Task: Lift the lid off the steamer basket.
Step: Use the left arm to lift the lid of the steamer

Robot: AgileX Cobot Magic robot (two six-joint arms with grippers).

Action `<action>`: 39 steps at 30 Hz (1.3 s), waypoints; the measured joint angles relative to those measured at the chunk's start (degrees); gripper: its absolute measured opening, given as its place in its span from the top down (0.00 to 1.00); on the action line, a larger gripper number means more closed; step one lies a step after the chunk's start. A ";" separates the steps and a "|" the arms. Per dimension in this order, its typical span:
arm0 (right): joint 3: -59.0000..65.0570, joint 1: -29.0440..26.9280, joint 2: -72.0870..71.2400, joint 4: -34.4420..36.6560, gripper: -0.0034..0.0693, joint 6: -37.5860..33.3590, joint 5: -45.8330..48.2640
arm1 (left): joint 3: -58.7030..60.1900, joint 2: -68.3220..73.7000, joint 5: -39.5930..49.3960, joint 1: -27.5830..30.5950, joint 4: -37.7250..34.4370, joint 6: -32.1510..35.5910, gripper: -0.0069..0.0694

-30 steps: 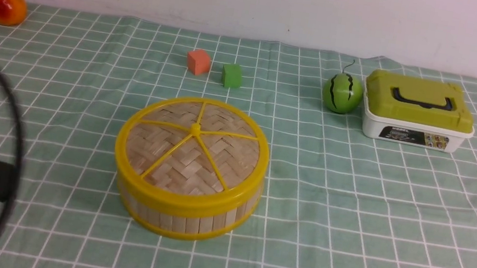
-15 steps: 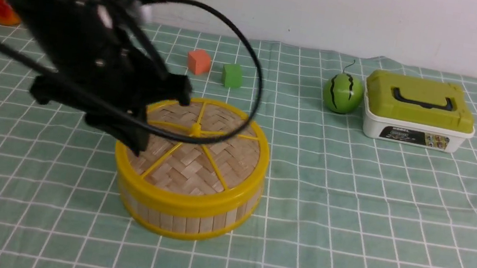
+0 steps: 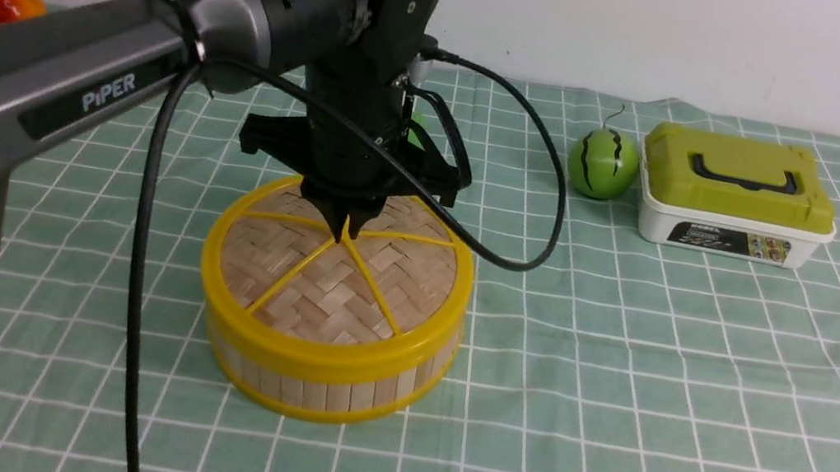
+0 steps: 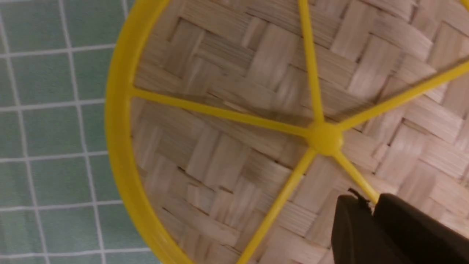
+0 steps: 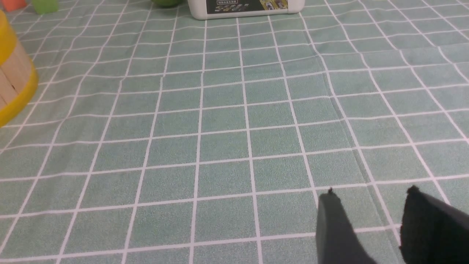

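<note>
Front: the round woven-bamboo lid with yellow rim and spokes [image 3: 346, 283] sits on the slat-walled bamboo steamer basket [image 3: 330, 393], centre-left of frame on the green checked worktop [image 3: 615, 382]. The left hand [image 3: 344, 231] points straight down at the lid's hub, tips narrow and almost together, holding nothing.

Left wrist: the small yellow centre knob [image 4: 324, 138] is right of frame centre. The fingertips are just beside it, over one spoke. The lid is round, so no long axis. I'd shift onto the knob, then pinch.

Right wrist: the right hand [image 5: 370, 192], lower right, is spread and empty. The basket is at the far left edge, well apart. The left arm is nearer.
</note>
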 joint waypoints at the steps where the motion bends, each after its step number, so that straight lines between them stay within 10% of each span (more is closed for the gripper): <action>1: 0.00 0.00 0.00 0.00 0.62 0.00 0.00 | 0.00 0.06 0.00 0.00 0.17 0.00 0.78; 8: 0.00 0.00 0.00 0.00 0.62 0.00 0.00 | -0.05 2.15 -0.46 0.00 1.91 -0.07 0.55; 17: 0.00 0.00 0.00 0.00 0.62 0.00 0.00 | -0.37 4.90 -3.47 0.00 3.00 -0.14 0.51; 30: 0.00 0.00 0.00 0.00 0.62 0.00 0.00 | -0.67 5.12 -4.34 0.00 3.82 -0.54 0.77; 39: 0.00 0.00 0.00 0.00 0.62 0.00 0.00 | -0.61 4.22 -4.11 0.00 3.39 -0.58 0.76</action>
